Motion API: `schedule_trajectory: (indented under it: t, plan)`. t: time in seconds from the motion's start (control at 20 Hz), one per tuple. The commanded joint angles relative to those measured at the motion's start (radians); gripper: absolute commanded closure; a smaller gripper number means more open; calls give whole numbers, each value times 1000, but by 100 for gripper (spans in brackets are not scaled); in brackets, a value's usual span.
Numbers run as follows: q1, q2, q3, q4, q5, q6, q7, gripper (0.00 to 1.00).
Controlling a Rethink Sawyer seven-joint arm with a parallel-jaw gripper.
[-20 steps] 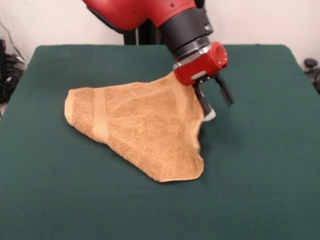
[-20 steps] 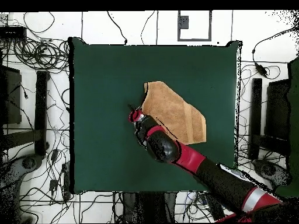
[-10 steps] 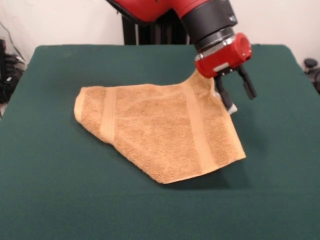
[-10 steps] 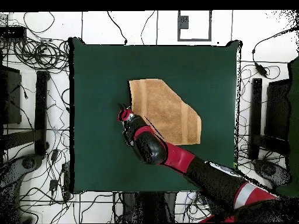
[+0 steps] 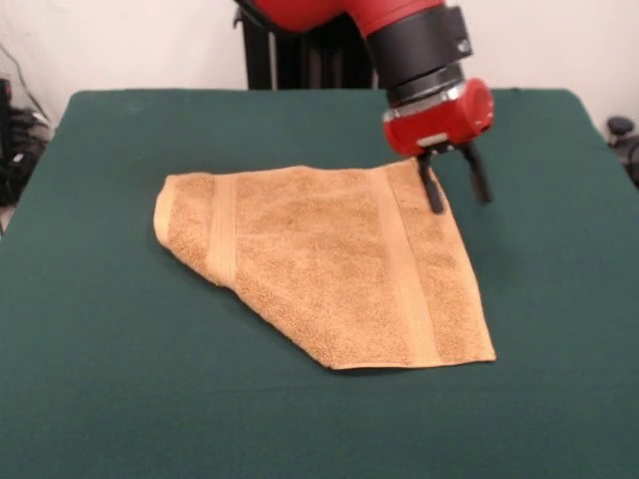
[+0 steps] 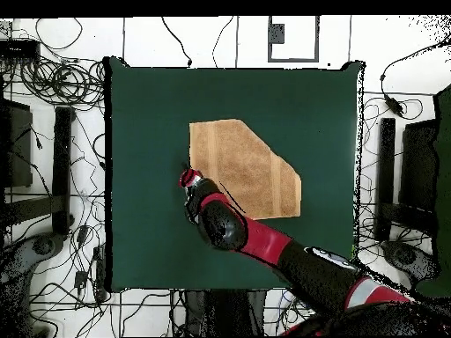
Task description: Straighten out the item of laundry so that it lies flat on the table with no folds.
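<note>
The orange-tan towel (image 5: 329, 264) is seen lying on the green-covered bench (image 5: 110, 389), a little toward the robot's side of the middle in the overhead view (image 6: 242, 167). Its outline is not a full square: in the front view the near left corner is cut off along a slanting edge that runs from the left end down to the near edge, so that part appears to be folded under, though the fold itself cannot be made out. Two flat woven bands are visible, one near the left end and one running from the far right corner down toward the near right corner. The rest of the cloth lies flat against the bench. The gripper (image 5: 454, 190) is held just above the far right corner of the towel, at the end of the red and black arm (image 5: 419, 50) that comes down from the top. Its two black fingers (image 5: 432, 190) are spread apart with nothing between them; the left one hangs over the towel's edge, and the other over bare green cloth.
</note>
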Motion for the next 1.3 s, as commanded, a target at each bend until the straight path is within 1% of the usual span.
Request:
schedule_trajectory:
  t: [0.05, 0.1, 0.15, 0.2, 0.35, 0.45, 0.55, 0.6, 0.7, 0.75, 0.8, 0.9, 0.95, 1.0, 1.05, 1.1, 1.3]
  plan:
    - [258, -293, -413, 28, 250, 294, 85, 0]
    - [277, -294, -459, 8, 244, 335, 57, 0]
    - [278, -294, -471, -1, 230, 349, 51, 0]
    - [298, -293, -511, -23, 219, 388, 29, 0]
    - [330, -299, -572, -64, 170, 463, 23, 0]
    - [307, -299, -555, -71, 127, 467, 40, 0]
    - [268, -280, -522, -81, 84, 444, 45, 0]
    - [228, -255, -491, -94, 50, 414, 37, 0]
    - [199, -213, -490, -142, -18, 344, 11, 0]
    - [199, -205, -504, -160, -39, 323, 8, 0]
    - [220, -190, -555, -202, -72, 269, 0, 0]
    - [232, -169, -597, -253, -123, 183, -5, 0]
    - [223, -165, -594, -267, -144, 167, 0, 0]
    - [168, -157, -541, -279, -202, 141, -6, 0]
    - [147, -149, -520, -295, -225, 143, -4, 0]
    - [95, -136, -468, -308, -271, 138, -2, 0]
    - [36, -109, -414, -346, -343, 147, 25, 0]
